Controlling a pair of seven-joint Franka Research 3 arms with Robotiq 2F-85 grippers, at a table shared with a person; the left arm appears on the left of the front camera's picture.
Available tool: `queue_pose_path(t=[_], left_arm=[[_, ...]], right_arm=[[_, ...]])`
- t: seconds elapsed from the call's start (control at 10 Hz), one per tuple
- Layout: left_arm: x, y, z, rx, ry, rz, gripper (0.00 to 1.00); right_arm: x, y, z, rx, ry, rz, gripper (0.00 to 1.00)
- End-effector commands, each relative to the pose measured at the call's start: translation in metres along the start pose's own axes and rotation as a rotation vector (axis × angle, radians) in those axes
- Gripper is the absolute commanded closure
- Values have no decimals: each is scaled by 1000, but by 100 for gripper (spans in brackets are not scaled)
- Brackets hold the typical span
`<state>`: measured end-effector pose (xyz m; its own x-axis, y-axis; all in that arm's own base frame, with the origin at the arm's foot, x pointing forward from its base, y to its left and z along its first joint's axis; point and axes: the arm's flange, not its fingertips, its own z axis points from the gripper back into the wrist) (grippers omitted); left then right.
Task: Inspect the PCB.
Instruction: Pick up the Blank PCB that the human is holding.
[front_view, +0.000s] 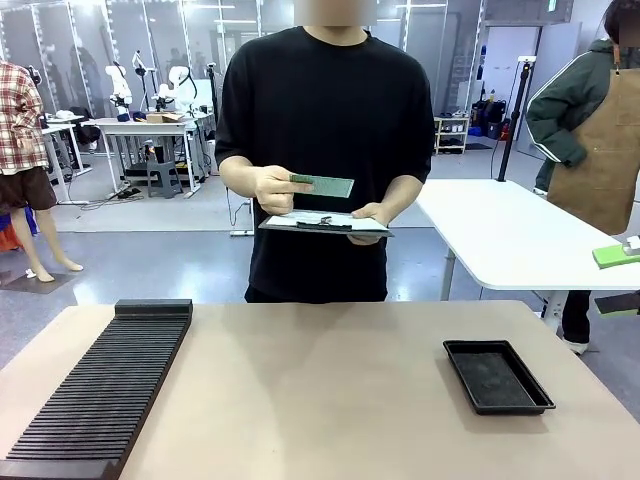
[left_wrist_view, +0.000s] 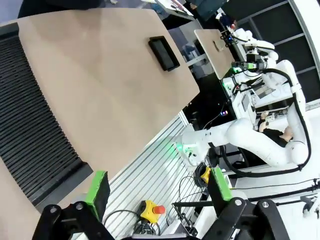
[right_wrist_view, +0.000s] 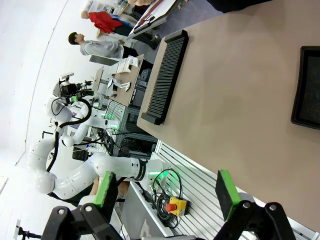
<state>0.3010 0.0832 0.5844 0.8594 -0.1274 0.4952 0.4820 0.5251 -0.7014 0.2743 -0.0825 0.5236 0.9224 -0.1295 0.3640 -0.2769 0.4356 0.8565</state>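
Across the table a person in a black shirt holds the PCB (front_view: 328, 185), a thin green board, in one hand at chest height. The person's other hand carries a dark clipboard (front_view: 325, 224) just under it. My left gripper (left_wrist_view: 159, 191) hangs open off the near edge of the table with nothing between its green pads. My right gripper (right_wrist_view: 167, 192) is open too and bare, also back past the table's near edge.
A long black ribbed rack (front_view: 105, 390) lies along the left side of the tan table (front_view: 320, 390). A shallow black tray (front_view: 496, 375) sits at the right. A second person in an apron stands by a white table (front_view: 510, 235) behind.
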Motion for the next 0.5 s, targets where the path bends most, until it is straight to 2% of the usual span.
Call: queue_pose_path(t=[0.0, 0.1, 0.2, 0.4], left_arm=[[-2, 6, -4, 2, -45, -24, 0], [-3, 13, -3, -2, -69, -27, 0], [-1, 2, -1, 3, -10, -1, 0], [-1, 2, -1, 3, -10, -1, 0]], right_arm=[[1, -1, 1, 16, -6, 19, 0], [1, -1, 1, 16, -6, 19, 0], [1, -1, 1, 16, -6, 19, 0], [1, -1, 1, 16, -6, 19, 0]])
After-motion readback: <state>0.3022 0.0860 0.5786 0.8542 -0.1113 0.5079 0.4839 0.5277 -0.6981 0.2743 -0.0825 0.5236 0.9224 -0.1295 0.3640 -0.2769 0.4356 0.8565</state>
